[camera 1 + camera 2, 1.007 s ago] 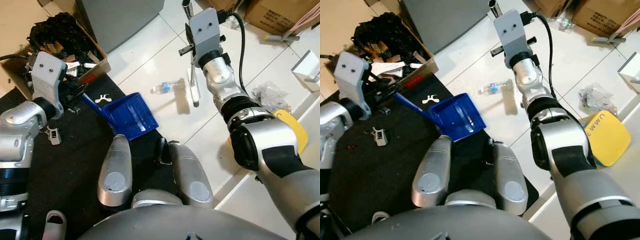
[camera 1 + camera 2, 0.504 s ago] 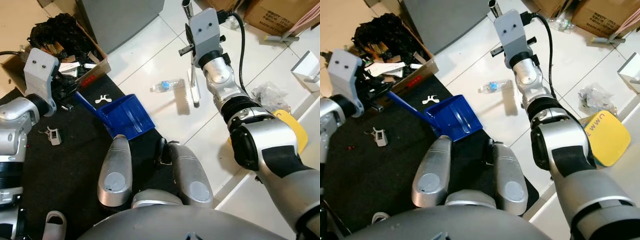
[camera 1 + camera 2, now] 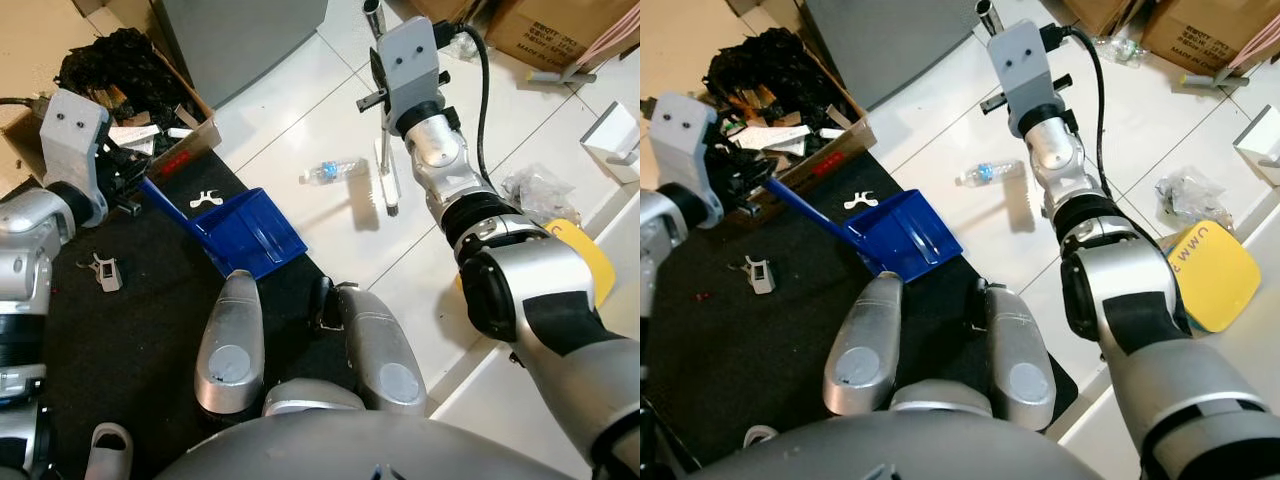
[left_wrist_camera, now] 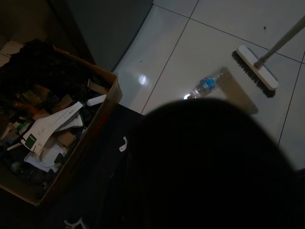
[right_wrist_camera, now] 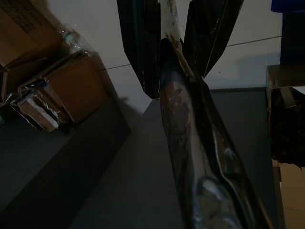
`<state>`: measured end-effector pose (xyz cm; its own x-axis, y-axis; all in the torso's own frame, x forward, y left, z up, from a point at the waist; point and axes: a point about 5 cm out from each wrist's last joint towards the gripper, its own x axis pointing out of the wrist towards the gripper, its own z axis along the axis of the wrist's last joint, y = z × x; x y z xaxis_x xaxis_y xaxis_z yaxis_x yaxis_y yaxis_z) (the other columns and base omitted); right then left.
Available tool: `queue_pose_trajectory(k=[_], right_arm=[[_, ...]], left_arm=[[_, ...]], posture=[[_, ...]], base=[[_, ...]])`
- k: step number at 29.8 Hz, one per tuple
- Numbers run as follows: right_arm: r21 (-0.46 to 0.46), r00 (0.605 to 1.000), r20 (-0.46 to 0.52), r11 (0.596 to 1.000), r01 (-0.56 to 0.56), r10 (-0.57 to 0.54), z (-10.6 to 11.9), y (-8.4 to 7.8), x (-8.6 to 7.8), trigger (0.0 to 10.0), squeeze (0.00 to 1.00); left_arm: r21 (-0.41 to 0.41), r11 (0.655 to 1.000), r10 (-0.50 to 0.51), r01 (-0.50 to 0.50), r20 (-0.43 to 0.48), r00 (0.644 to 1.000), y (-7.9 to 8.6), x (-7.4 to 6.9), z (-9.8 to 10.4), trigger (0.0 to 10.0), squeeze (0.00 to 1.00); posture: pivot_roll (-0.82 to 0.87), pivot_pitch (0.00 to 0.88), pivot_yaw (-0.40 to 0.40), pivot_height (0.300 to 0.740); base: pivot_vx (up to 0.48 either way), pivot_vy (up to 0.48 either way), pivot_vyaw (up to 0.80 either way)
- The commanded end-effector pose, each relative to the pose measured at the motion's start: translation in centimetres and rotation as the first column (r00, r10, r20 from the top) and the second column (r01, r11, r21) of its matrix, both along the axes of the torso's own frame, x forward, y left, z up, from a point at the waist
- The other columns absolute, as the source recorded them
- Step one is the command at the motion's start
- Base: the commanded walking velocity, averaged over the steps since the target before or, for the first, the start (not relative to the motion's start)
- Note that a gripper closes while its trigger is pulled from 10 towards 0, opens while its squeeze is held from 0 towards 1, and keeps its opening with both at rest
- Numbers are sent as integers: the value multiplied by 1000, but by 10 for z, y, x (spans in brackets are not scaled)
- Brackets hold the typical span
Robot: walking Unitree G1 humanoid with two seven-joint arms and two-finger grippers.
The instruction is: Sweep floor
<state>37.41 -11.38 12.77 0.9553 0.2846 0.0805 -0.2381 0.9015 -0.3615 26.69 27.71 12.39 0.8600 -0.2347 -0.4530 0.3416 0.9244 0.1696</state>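
Blue dustpan (image 3: 248,236) now lower and flatter, drawn leftward with the left gripper (image 3: 128,178).

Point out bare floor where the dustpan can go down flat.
Bare white tile lies between the clear plastic bottle and the blue plastic dustpan, and toward the grey cabinet. Crowded: the black mat near the cardboard box of scraps, holding small clips.

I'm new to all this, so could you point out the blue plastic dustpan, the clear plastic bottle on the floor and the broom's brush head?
blue plastic dustpan (image 3: 250,235), left eye view, on its scoop.
clear plastic bottle (image 3: 330,172), left eye view, on its body.
broom's brush head (image 4: 254,70), left wrist view, on its white back.
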Motion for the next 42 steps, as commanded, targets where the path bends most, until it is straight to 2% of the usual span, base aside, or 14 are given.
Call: queue_pose_trajectory(k=[1,13,16,23,26,33,42], right_arm=[[-5,1000,10,1000,-6,6,-1,-1,-1,10000,0],[-10,1000,9,1000,9,-9,-2,-7,-2,10000,0],[-10,1000,9,1000,9,-9,-2,-6,-2,10000,0],[-9,1000,10,1000,6,-6,-2,-5,-2,10000,0],[-9,1000,11,1000,5,-5,-2,-5,-2,10000,0],[-11,1000,12,1000,5,-5,-2,-6,-2,10000,0],[-12,1000,8,1000,5,-5,-4,-6,-3,10000,0]], left_arm=[[79,997,16,-18,28,999,9,1,5,10000,0],[41,999,-37,32,111,993,-1,16,24,10000,0],[37,998,-46,43,98,994,-1,17,22,10000,0],[-43,995,-84,86,42,996,-7,13,7,10000,0],[-48,996,-80,81,34,996,-7,12,5,10000,0],[8,1000,-18,18,-24,1000,3,12,-12,10000,0],[85,996,20,-15,-48,999,16,9,-19,10000,0]], posture=[[414,177,-65,740],[402,176,-63,740],[399,176,-62,740],[393,180,-64,740],[388,184,-67,740],[383,190,-68,740],[383,199,-66,740]], base=[[0,0,0],[0,0,0],[0,0,0],[0,0,0],[0,0,0],[0,0,0],[0,0,0]])
